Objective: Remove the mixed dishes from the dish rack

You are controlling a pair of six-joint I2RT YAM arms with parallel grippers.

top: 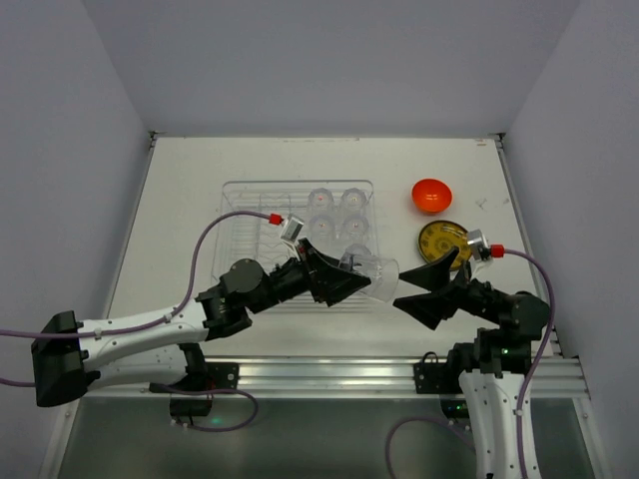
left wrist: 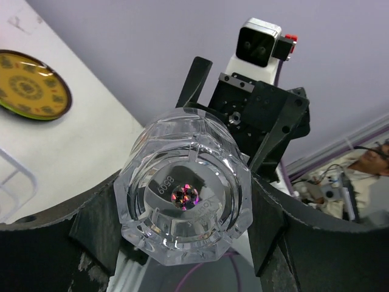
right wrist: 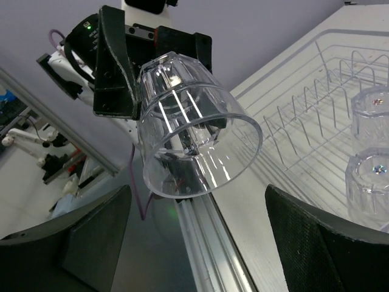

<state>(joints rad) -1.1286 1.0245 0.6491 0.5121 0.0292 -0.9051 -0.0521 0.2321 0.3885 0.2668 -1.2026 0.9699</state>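
Note:
My left gripper (top: 344, 271) is shut on a clear glass cup (top: 376, 278) and holds it on its side high above the table. The left wrist view shows the cup's base (left wrist: 185, 194) clamped between both fingers. The cup's open mouth (right wrist: 200, 152) faces my right gripper (top: 419, 289), which is open and apart from the rim, with nothing between its fingers (right wrist: 328, 243). The dish rack (top: 245, 215) lies behind, with several clear cups (top: 337, 213) upside down in its right part. An orange bowl (top: 431, 195) and a yellow plate with an olive pattern (top: 442, 241) sit on the table right of the rack.
The aluminium rail (top: 329, 374) runs along the table's near edge under both arms. White walls close in the table on three sides. The rack's wire slots (right wrist: 304, 115) on the left part hold nothing visible.

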